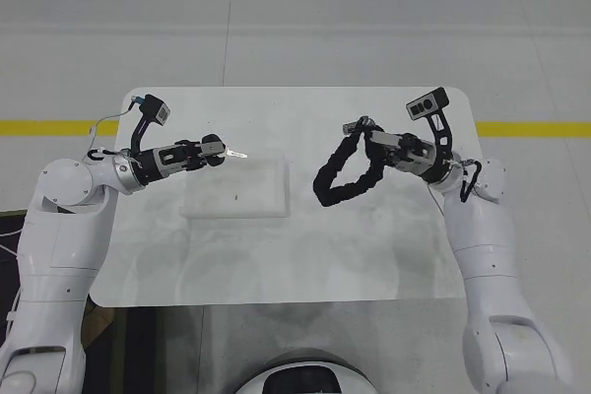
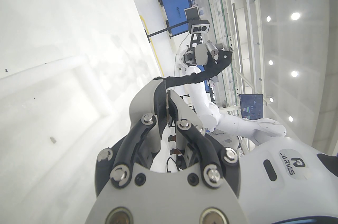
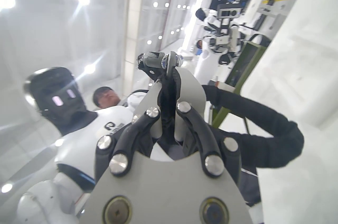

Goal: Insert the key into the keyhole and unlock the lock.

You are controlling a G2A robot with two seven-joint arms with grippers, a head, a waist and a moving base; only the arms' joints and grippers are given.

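Key and lock both held off the table, not yet joined.
Left jaws clenched on the key (image 1: 235,154), blade pointing out past them. Right jaws grasp the lock (image 1: 324,185), keyhole end (image 3: 158,60) just beyond their tips. Key and lock sit well apart, so inserting and turning remain.

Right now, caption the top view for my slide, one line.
Left gripper holds the key by a white tray, pointing toward the cable lock in the right gripper, not yet inserted.
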